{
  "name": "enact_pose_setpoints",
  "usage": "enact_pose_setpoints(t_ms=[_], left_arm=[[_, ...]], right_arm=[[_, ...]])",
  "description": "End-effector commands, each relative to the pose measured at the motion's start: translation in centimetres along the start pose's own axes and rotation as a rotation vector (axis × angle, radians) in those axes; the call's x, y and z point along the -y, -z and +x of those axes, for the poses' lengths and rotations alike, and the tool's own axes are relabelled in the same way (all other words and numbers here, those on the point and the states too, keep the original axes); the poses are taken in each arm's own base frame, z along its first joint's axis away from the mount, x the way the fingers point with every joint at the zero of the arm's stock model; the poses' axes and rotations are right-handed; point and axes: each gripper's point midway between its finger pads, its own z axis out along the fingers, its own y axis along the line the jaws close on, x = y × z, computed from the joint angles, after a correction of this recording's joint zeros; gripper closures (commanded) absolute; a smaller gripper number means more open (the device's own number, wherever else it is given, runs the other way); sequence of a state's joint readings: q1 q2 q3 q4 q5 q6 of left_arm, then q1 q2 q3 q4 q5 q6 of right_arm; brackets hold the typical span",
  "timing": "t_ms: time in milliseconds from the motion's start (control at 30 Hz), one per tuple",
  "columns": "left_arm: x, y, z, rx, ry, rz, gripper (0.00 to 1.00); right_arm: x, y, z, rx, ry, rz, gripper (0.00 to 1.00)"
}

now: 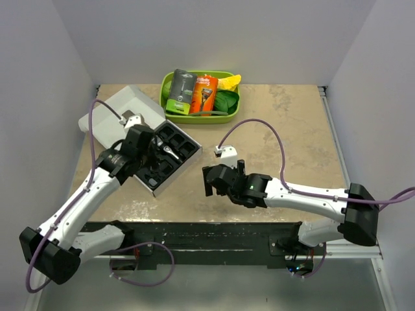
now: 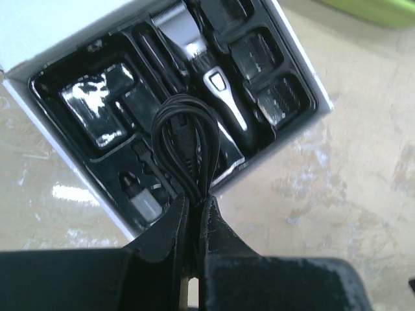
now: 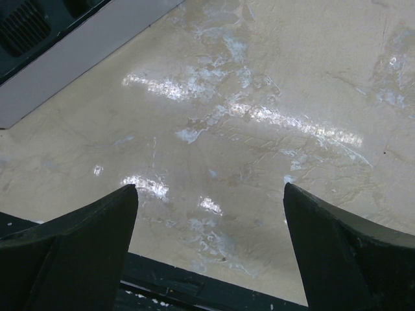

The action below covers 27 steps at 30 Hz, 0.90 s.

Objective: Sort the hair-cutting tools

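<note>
Two white arms reach over a beige, marbled table [image 1: 279, 129], the left one bent over an open grey cardboard box [image 1: 123, 107] at the table's left, the right one low across the bare middle. The box holds a glossy black moulded plastic tray [image 1: 165, 155] split into several compartments, with the grey lid folded back on the far side. Behind it, at the far edge, sits a lime-green plastic basket [image 1: 201, 97] with a grey-and-green razor package [image 1: 181, 92] and an orange razor package [image 1: 204, 94] standing side by side inside. In the tray's long centre slot lies the slim black electric hair clipper [image 2: 207, 84], its silver blade head pointing to the far end of the tray and a silver strip running down its body. The left pincer [image 2: 194, 207] hangs well above the near end of the tray, its two black fingers pressed together on a looped black power cable [image 2: 185, 142]; the loops rise from the fingertips and overlap the clipper's lower body in the wrist view. Whether the cable touches the tray cannot be told. Ribbed black guide combs [image 2: 256, 55] sit in the small compartments to the right of the clipper. The right pincer [image 3: 211, 201] is spread wide, its fingers well apart over bare tabletop near the box's corner, gripping and touching nothing.
</note>
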State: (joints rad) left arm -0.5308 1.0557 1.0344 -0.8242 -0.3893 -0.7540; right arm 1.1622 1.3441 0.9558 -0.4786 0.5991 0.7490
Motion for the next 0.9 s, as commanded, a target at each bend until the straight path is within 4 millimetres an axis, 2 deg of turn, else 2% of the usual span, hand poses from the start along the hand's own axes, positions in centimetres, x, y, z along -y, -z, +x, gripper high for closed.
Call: enact_pose_setpoints(t_ms=[0,67,167,267,300,467,500,567,600,700,767,867], left_arm=[[0.7,-2.2,-3.3,0.057,0.075,0.102,1.00],[0.8,-3.4,-4.5,0.061,0.177,0.156,1.00],[1.5,-4.8,-5.6,0.047,0.287,0.210,1.00],[1.4,-6.0,-6.5,0.048,0.376,0.218,1.00],[0.9,-6.5,-6.4,0.041,0.414,0.208,1.00],[1.2,-7.8,-5.9,0.029,0.531,0.257,1.00],[0.9,-8.4,-4.7,0.009,0.592,0.247,1.00],[1.1,-8.1,-4.6,0.028,0.649,0.288,1.00],[0.8,-8.4,-3.4,0.008,0.686,0.277,1.00],[-0.4,-8.0,-2.8,0.043,0.711,0.245,1.00],[-1.4,-7.8,-3.1,0.091,0.709,0.212,1.00],[-1.8,-8.4,-2.8,0.084,0.680,0.184,1.00]], right_arm=[[-0.2,1.7,-2.1,0.060,-0.046,-0.002,0.05],[-0.1,1.9,-2.0,0.059,-0.047,-0.001,0.05],[0.1,2.0,-1.7,0.055,-0.055,-0.003,0.05],[0.1,1.9,-1.2,0.045,-0.051,-0.002,0.05],[0.1,1.9,-1.0,0.042,-0.045,-0.003,0.05],[-0.2,1.2,-0.2,0.029,-0.040,-0.004,0.05],[-0.3,1.0,0.0,0.022,-0.037,-0.006,0.05],[-0.5,0.6,0.4,0.010,-0.028,-0.002,0.05],[-0.5,0.6,0.4,0.010,-0.025,-0.001,0.05],[-0.5,0.3,0.9,-0.001,-0.012,0.007,0.04],[-0.7,0.2,1.0,-0.002,-0.012,0.004,0.04],[-0.8,0.0,1.3,-0.009,-0.008,0.004,0.04]])
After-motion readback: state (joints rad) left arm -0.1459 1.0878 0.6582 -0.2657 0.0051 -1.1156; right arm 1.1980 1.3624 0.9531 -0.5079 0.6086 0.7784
